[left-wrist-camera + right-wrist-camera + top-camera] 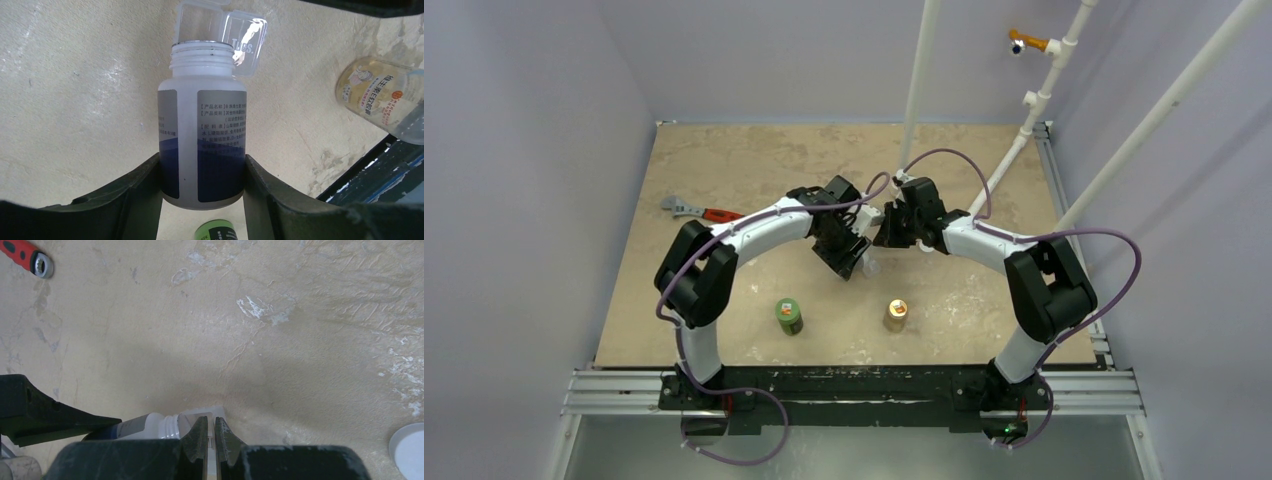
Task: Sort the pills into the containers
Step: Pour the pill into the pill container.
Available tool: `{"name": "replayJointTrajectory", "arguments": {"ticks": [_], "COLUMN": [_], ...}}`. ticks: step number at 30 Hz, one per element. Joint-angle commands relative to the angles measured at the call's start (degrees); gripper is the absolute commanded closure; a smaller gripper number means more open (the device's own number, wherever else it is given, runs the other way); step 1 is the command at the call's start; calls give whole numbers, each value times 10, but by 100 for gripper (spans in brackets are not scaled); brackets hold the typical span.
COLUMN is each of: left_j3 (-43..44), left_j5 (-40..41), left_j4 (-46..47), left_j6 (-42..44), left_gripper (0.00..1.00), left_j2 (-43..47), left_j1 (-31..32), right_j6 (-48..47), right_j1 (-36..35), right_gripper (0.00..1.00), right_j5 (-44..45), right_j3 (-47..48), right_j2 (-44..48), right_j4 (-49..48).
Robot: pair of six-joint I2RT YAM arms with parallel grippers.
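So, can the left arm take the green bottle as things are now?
Probably not yet. The left end effector is shut on the white bottle, so it has no free grip, although the green bottle stands unobstructed close by.

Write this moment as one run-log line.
left gripper holds uncapped white bottle | mouth at open clear case | right gripper pinches case | pills not visible

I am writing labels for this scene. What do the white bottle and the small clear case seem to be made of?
The white bottle: probably opaque plastic, smooth and slightly glossy; moulded screw threads at the neck, printed label stuck on. The clear case: seemingly hard transparent plastic, shiny; the table shows through it and light glints on its lid marked Tues.
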State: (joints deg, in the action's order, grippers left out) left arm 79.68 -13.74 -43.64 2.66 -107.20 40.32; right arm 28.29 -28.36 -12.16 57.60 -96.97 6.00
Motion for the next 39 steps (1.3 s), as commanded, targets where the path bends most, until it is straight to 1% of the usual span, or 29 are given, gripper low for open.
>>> {"name": "replayJointTrajectory", "arguments": {"ticks": [1, 8, 10, 22, 39], "left_j3": [23, 43, 49, 72, 74], "left_j5": [-53, -73, -83, -148, -205], "left_j4": [-19, -41, -44, -67, -54], "left_j6": [-17, -21, -41, -73, -108], "left_gripper": [100, 100, 100, 100, 100], "left_j2": [-12, -36, -40, -70, -74], "left_j1": [-9, -18, -23, -49, -76], "right_j6": [-6, -8, -9, -11, -11], "right_j1": [1, 1, 1, 1, 1], "right_gripper": [100, 100, 100, 100, 100], "right_j5": [-4, -5, -6, -10, -13], "right_j3": [-3, -3, -2, -3, -2], "right_j2": [20, 20, 20, 19, 17], "right_j4": [-7, -6, -6, -7, -7]}}
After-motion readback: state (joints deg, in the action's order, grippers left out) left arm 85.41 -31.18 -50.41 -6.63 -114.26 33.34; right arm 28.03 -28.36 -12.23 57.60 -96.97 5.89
